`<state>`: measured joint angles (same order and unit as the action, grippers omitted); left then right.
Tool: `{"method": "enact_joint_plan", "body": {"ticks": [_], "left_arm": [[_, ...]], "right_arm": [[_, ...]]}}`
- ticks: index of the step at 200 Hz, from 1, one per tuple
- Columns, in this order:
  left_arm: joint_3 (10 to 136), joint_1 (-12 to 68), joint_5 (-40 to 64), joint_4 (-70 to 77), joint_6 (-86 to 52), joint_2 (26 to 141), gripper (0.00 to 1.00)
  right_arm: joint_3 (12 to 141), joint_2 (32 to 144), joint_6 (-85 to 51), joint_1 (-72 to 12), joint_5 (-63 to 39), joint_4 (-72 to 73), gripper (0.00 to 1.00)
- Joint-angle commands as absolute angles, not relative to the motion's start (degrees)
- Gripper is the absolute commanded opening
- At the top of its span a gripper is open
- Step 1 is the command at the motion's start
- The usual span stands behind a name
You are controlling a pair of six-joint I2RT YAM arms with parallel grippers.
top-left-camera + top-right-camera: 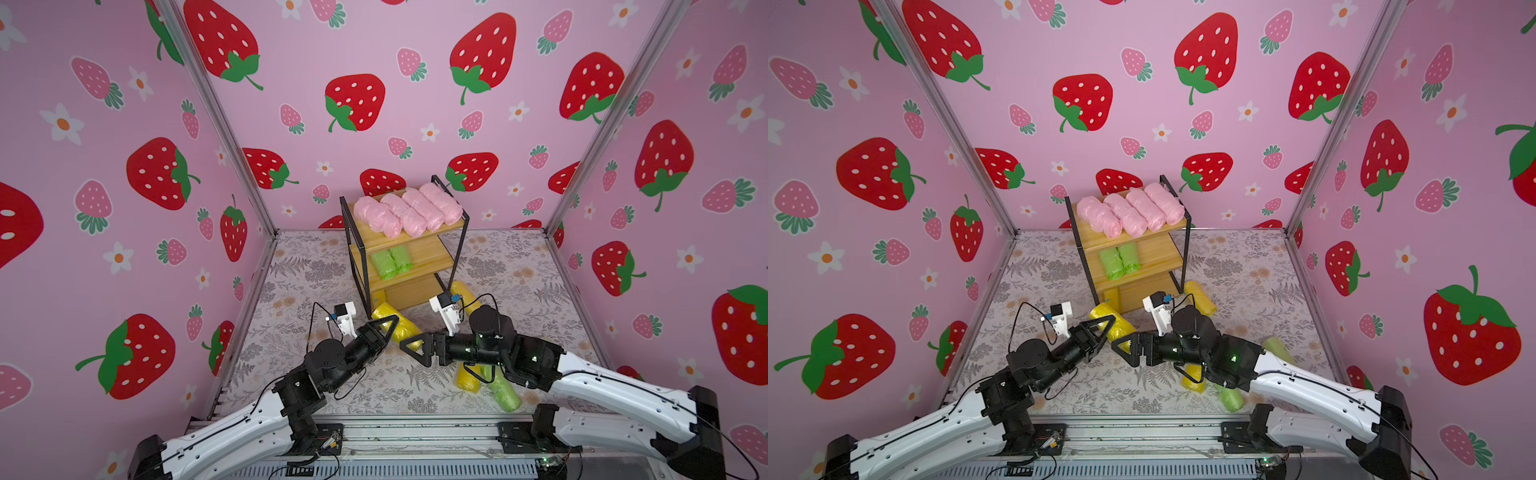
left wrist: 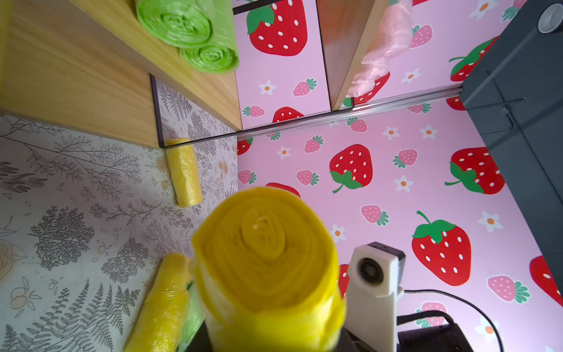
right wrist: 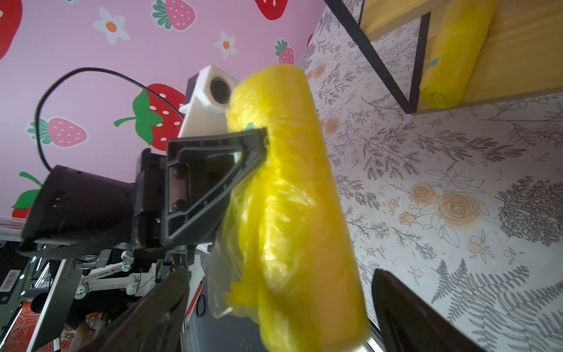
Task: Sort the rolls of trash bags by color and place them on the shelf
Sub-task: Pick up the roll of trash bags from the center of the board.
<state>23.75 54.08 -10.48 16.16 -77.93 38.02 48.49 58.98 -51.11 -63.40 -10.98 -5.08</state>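
Note:
My left gripper (image 1: 390, 328) is shut on a yellow roll (image 1: 401, 326) and holds it above the floor, just in front of the shelf (image 1: 432, 257). My right gripper (image 3: 280, 274) is open, and its two dark fingers (image 3: 158, 311) stand apart on either side of that same roll's (image 3: 292, 198) near end. Several pink rolls (image 1: 407, 210) fill the top tier and two green rolls (image 1: 390, 262) lie on the middle tier. One yellow roll (image 3: 454, 51) lies on the bottom board. The held roll's end (image 2: 268, 253) hides the left fingers in the left wrist view.
One more yellow roll (image 1: 465, 297) lies on the floor right of the shelf. Another yellow roll (image 1: 467, 380) and a green roll (image 1: 505, 390) lie under my right arm. A second loose green roll (image 1: 1277, 347) shows behind that arm. Strawberry-print walls close three sides.

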Motion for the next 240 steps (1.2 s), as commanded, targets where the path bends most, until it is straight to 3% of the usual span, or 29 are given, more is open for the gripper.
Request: {"method": "enact_joint_plan", "body": {"ticks": [1, 76, 132, 155, 188, 200, 210, 217, 227, 234, 240], "left_arm": [[23.6, 54.3, -12.0, 16.8, -79.0, 37.2, 0.00], [23.5, 54.3, -12.0, 16.5, -78.9, 36.0, 0.00], [21.6, 54.3, -12.6, 15.8, -79.2, 33.4, 0.00], [21.2, 54.3, -13.4, 14.2, -79.3, 31.8, 0.00], [20.1, 54.3, -14.0, 14.2, -80.0, 31.2, 0.00], [20.0, 54.3, -14.1, 14.0, -80.3, 31.4, 0.00], [20.3, 54.4, -14.2, 13.2, -80.5, 31.4, 0.00], [20.7, 54.3, -14.2, 12.3, -80.6, 31.4, 0.20], [21.6, 54.3, -14.3, 9.7, -80.6, 31.3, 0.58], [22.7, 54.3, -14.5, 6.9, -80.5, 30.9, 0.73], [23.9, 54.3, -14.9, 4.2, -80.0, 30.6, 0.93]], "right_arm": [[49.8, 58.3, -49.2, -63.9, -12.1, -2.2, 0.99], [49.7, 63.3, -50.3, -64.5, -10.3, -0.8, 0.96], [48.6, 63.6, -50.9, -64.7, -7.3, 0.9, 0.60], [47.8, 62.5, -51.0, -64.7, -5.3, 0.9, 0.53], [47.6, 64.2, -52.4, -64.7, -5.4, 1.8, 0.33], [47.2, 64.9, -53.1, -64.7, -5.8, 3.2, 0.24], [46.9, 65.2, -53.5, -64.7, -5.6, 3.8, 0.09], [46.8, 65.2, -53.6, -64.7, -5.2, 4.2, 0.00], [46.7, 64.9, -53.4, -64.6, -4.1, 3.9, 0.00], [46.6, 64.7, -53.0, -64.2, -3.6, 3.4, 0.00], [46.5, 64.5, -52.7, -63.7, -3.4, 2.9, 0.00]]}}
